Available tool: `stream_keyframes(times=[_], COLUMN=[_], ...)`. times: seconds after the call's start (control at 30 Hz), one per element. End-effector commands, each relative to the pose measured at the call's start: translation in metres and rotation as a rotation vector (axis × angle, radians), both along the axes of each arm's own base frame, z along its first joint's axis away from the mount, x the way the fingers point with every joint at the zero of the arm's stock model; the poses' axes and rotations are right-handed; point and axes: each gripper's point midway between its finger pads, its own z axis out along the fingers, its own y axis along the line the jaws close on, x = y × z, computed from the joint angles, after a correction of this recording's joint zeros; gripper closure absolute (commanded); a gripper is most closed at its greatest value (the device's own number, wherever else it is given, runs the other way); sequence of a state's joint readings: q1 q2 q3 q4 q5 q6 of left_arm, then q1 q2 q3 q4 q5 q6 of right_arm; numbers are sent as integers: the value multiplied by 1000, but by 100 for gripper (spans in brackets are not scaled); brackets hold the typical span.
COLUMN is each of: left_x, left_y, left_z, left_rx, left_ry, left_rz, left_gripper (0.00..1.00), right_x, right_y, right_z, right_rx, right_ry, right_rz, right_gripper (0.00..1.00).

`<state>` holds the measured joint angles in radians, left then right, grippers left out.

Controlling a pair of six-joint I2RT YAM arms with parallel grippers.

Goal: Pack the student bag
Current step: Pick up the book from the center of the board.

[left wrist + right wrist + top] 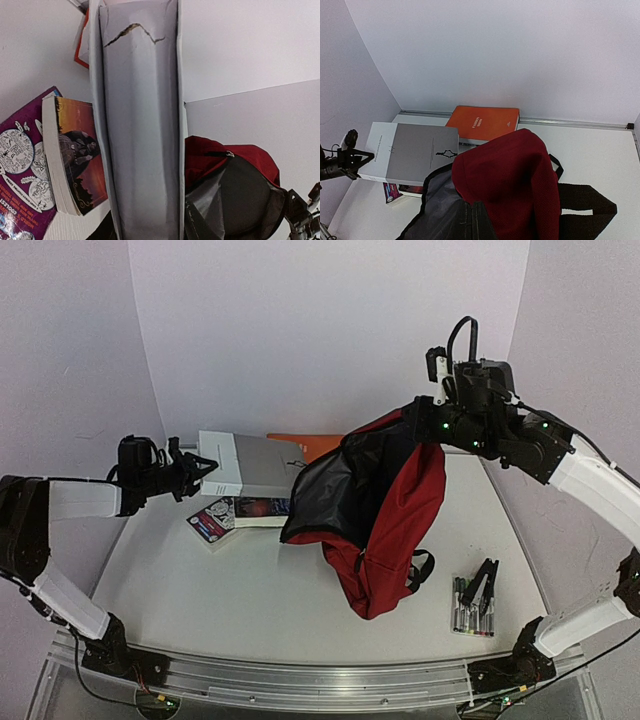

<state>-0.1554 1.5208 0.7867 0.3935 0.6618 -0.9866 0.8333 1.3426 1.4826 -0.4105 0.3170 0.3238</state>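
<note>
The student bag (390, 510) is dark red with a black lining (335, 490). Its top hangs from my right gripper (434, 428), which is shut on the upper rim, and its bottom rests on the table. The mouth gapes toward the left. My left gripper (200, 472) is shut on the left edge of a large grey book (252, 464) and holds it level above the table, its far end close to the bag's mouth. In the left wrist view the grey book (142, 140) fills the middle and the bag (235, 190) lies beyond it. The right wrist view shows the bag (515, 180) and the grey book (415, 150).
Under the held book lie a purple comic (210, 523) and a dark paperback (262, 510). An orange book (305, 445) lies at the back by the wall. A pack of markers (472, 608) and a black stapler (483, 583) sit at the front right.
</note>
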Motion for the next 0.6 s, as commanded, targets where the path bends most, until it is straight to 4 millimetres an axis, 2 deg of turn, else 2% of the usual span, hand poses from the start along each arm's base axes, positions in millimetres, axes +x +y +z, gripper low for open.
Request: stream_keyframes(times=[0.0, 0.13, 0.2, 0.37, 0.57], left_x=[-31, -67, -84, -115, -133], left_y=[-6, -17, -16, -20, -48], left_z=[68, 105, 124, 170, 186], left_rx=[53, 53, 68, 49, 3], left_ry=[-120, -136, -156, -247, -256], left_rz=[-51, -100, -96, -102, -197], left_gripper=[69, 72, 72, 72, 72], right_x=[2, 2, 2, 0, 0], right_y=[-4, -5, -4, -1, -1], right_z=[17, 18, 18, 20, 24], right_rx=[32, 36, 39, 48, 53], right_ry=[-46, -48, -47, -45, -52], right_rz=[-17, -18, -14, -1, 0], right_gripper=[100, 100, 100, 100, 100])
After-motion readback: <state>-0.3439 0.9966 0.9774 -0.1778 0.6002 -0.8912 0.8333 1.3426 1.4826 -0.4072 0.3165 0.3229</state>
